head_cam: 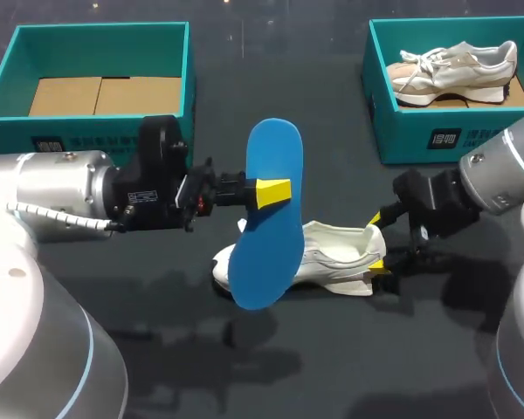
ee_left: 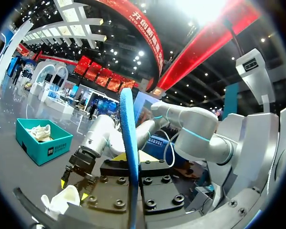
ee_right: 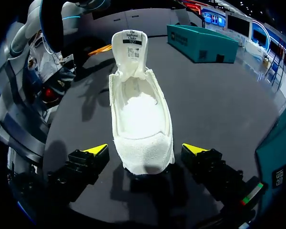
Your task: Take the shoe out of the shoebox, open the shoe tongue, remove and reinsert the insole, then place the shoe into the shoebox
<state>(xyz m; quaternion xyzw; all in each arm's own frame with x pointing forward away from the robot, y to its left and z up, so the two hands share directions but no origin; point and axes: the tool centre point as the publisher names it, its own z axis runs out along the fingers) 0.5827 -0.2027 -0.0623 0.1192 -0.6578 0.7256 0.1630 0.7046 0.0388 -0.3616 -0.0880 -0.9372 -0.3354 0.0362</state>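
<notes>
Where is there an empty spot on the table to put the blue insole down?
The table is bare between the left box and right box, and along the near edge in front of the white shoe. The left box is empty too. Crowded: the middle, with the shoe, insole, left gripper and right gripper.

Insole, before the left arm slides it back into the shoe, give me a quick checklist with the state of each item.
1. Grip: left pincer shut on insole: ok.
2. Pose: shoe upright on table: ok.
3. Opening: tongue stands up, pulled open: ok.
4. Inside of shoe empty: ok, by the right wrist view.
5. Heel steadied: not ok, right pincer open, its fingers clear of the heel on both sides.
6. Alignment: not ok, insole stands steeply near the toe end.
</notes>
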